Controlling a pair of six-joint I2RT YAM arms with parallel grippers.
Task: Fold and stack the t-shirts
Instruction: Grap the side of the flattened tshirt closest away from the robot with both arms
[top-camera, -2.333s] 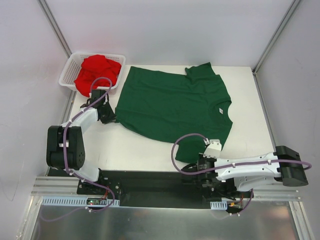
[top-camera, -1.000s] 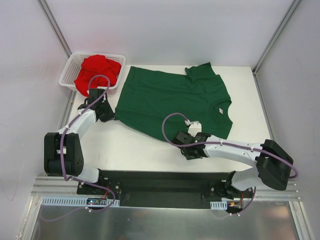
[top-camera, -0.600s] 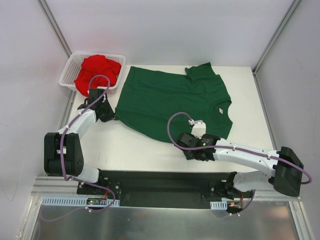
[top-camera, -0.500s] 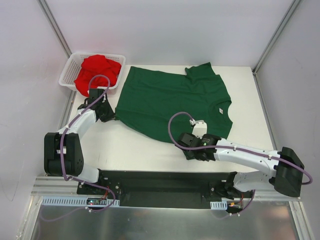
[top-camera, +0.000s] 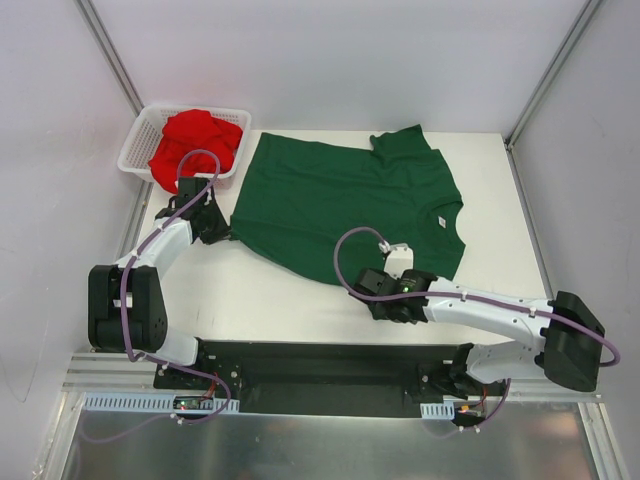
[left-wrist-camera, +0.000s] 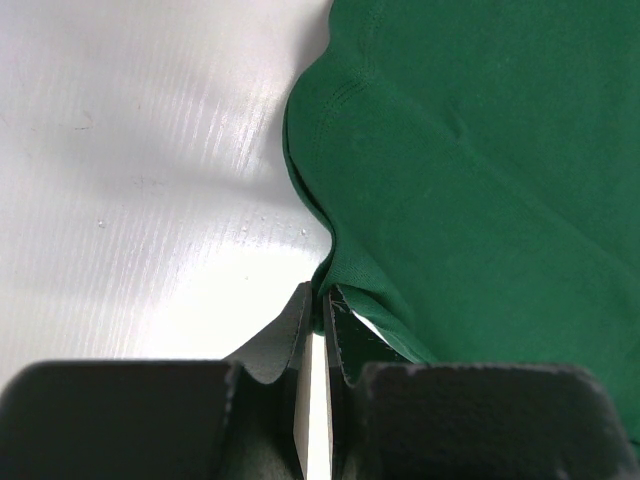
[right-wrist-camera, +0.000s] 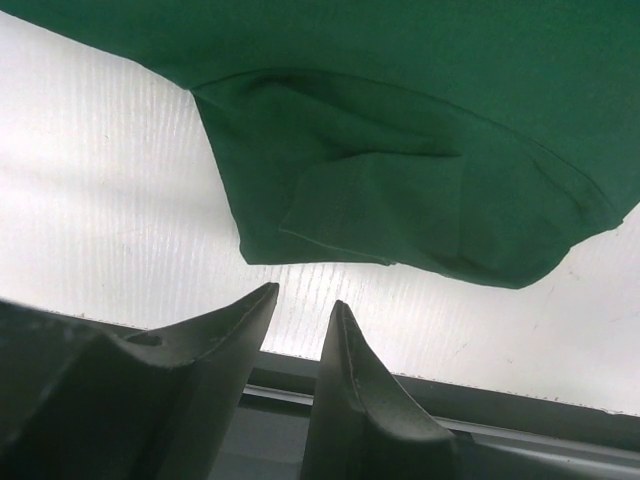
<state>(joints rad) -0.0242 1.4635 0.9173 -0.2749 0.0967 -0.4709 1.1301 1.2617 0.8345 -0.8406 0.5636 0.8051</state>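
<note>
The dark green t-shirt (top-camera: 340, 200) lies spread flat on the white table (top-camera: 270, 290), neck toward the right. My left gripper (top-camera: 222, 235) is shut on its hem corner at the left; the left wrist view shows the green t-shirt's (left-wrist-camera: 480, 150) cloth pinched at the tips of my left gripper (left-wrist-camera: 318, 292). My right gripper (top-camera: 378, 297) hovers at the near edge, open a little. In the right wrist view nothing sits in my right gripper (right-wrist-camera: 302, 295), and the green sleeve (right-wrist-camera: 400, 200) lies just beyond it. The red t-shirt (top-camera: 195, 140) is a crumpled heap.
The red t-shirt fills a white mesh basket (top-camera: 128, 160) at the table's back left corner. The table's near edge and a black rail (top-camera: 320, 365) run just behind my right gripper. Metal frame posts (top-camera: 545, 85) rise at both back corners.
Since the earliest frame my right arm has unfolded from its base and reached left to the near sleeve; over the last second it shifted slightly right. The left arm has risen slightly.
</note>
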